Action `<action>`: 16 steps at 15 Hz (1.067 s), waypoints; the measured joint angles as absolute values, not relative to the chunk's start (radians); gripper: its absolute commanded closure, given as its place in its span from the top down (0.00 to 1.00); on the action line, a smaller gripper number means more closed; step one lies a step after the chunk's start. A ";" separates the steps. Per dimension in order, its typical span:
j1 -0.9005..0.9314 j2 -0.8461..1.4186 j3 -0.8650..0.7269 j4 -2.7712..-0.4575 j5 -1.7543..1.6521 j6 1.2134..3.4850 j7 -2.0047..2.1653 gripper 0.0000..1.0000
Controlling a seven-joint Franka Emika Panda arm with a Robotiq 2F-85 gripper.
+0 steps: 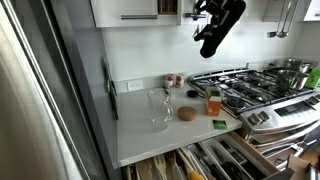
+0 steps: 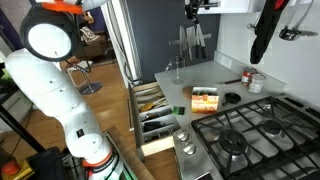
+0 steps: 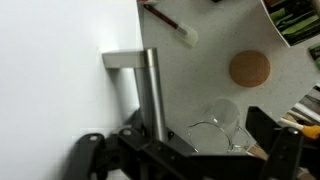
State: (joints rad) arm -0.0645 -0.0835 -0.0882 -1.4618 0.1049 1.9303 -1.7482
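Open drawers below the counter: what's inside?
The drawers hold divided trays of utensils, many too small to tell apart. Their back parts sit under the counter, so whatever lies there is covered.

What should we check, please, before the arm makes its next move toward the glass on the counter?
1. Pincer open: ok.
2. Pincer empty: not ok, the cabinet door's handle is between the fingers.
3. Glass in the wrist view: ok, it shows just ahead of the fingers.
4. Glass upright: ok.
5. Room around the glass: ok, the cork coaster lies apart from it.
6. Drawer under the counter shut: not ok, it stands open.
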 measured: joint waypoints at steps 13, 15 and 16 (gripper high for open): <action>-0.064 -0.165 -0.145 -1.540 0.173 1.895 -1.908 1.00; -0.064 -0.174 -0.161 -1.548 0.197 1.886 -1.954 1.00; -0.064 -0.178 -0.170 -1.552 0.213 1.880 -1.978 1.00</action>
State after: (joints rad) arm -0.0643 -0.1783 -0.1700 -1.5518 0.2130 1.8804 -1.9781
